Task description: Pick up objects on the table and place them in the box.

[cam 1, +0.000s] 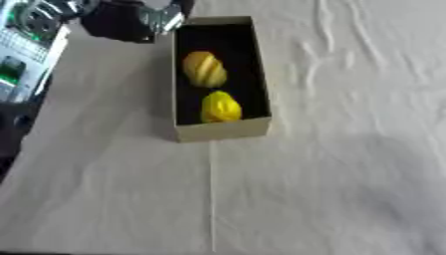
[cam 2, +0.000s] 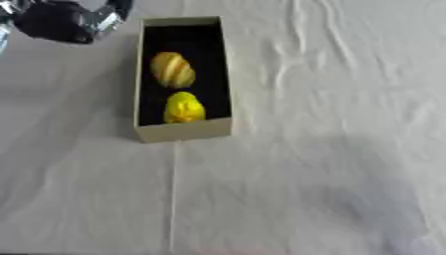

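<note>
A long tan cardboard box (cam 1: 222,130) with a dark inside lies on the white cloth, upper middle of the left eye view. Two yellow things lie inside it. A rounded yellow one with pale stripes (cam 1: 205,68) is in the middle, and a brighter yellow one (cam 1: 220,107) rests against the near end wall. A black and silver part of my left arm or hand (cam 1: 131,20) shows at the top left, just beyond the box's far left corner and not touching the contents. My right hand is out of sight.
The white, wrinkled cloth (cam 1: 340,164) covers the table, with a straight crease (cam 1: 212,199) running from the box toward me. The green and white things (cam 1: 19,57) and dark shapes at the left are parts of my left arm, above the table.
</note>
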Robot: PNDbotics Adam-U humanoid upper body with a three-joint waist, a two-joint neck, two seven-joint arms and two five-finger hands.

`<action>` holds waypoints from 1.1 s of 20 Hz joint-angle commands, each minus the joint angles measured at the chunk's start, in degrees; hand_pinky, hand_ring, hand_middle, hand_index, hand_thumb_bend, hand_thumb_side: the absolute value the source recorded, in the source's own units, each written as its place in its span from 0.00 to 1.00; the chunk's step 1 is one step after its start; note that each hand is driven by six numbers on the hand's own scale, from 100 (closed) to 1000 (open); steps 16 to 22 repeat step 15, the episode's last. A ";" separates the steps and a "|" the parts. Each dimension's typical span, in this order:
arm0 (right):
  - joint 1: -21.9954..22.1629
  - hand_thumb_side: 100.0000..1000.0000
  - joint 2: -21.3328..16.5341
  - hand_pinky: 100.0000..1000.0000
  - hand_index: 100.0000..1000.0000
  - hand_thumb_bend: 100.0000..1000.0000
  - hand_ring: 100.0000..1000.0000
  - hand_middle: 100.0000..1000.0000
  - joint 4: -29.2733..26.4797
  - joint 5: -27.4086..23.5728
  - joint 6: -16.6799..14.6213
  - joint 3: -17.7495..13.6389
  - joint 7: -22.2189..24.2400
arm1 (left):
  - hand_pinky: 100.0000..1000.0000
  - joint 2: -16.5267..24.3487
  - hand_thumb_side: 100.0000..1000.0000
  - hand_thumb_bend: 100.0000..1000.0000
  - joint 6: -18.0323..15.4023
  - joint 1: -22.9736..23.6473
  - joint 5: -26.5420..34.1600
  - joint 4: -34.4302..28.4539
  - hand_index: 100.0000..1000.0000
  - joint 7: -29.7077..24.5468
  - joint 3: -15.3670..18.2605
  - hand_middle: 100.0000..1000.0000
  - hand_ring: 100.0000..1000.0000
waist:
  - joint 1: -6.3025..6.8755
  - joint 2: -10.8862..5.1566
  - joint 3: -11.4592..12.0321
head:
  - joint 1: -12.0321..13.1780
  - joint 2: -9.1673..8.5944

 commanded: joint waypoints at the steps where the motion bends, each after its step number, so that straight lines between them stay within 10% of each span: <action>1: 0.20 0.54 -0.82 0.88 0.74 0.00 0.71 0.64 -0.94 0.59 -1.76 -1.21 -1.40 | 0.81 5.11 0.54 0.00 5.62 2.12 11.61 -10.60 0.90 6.54 4.58 0.78 0.85 | -0.02 -1.37 0.30 | -0.78 -0.17; 4: 0.33 0.53 -0.65 0.88 0.74 0.00 0.71 0.64 -0.94 2.23 -3.72 -1.34 -3.01 | 0.80 8.68 0.53 0.00 6.89 7.02 20.95 -17.61 0.89 15.24 8.80 0.77 0.83 | -0.27 -1.42 0.75 | -1.32 -0.30; 9: 0.08 0.53 0.49 0.88 0.74 0.00 0.71 0.65 -0.94 5.68 -6.38 -0.87 -5.86 | 0.77 13.00 0.53 0.00 -3.04 15.58 27.40 -18.78 0.87 28.27 14.34 0.77 0.82 | -1.11 -1.38 1.58 | -2.22 -0.91; 15: -0.89 0.53 2.99 0.86 0.74 0.00 0.71 0.65 -0.94 10.04 -8.57 -0.42 -9.48 | 0.78 14.25 0.54 0.00 -14.35 25.24 29.20 -18.82 0.86 32.24 17.40 0.78 0.85 | -2.49 -1.47 2.03 | -2.67 -1.24; 22: -0.89 0.53 2.99 0.86 0.74 0.00 0.71 0.65 -0.94 10.04 -8.57 -0.42 -9.48 | 0.78 14.25 0.54 0.00 -14.35 25.24 29.20 -18.82 0.86 32.24 17.40 0.78 0.85 | -2.49 -1.47 2.03 | -2.67 -1.24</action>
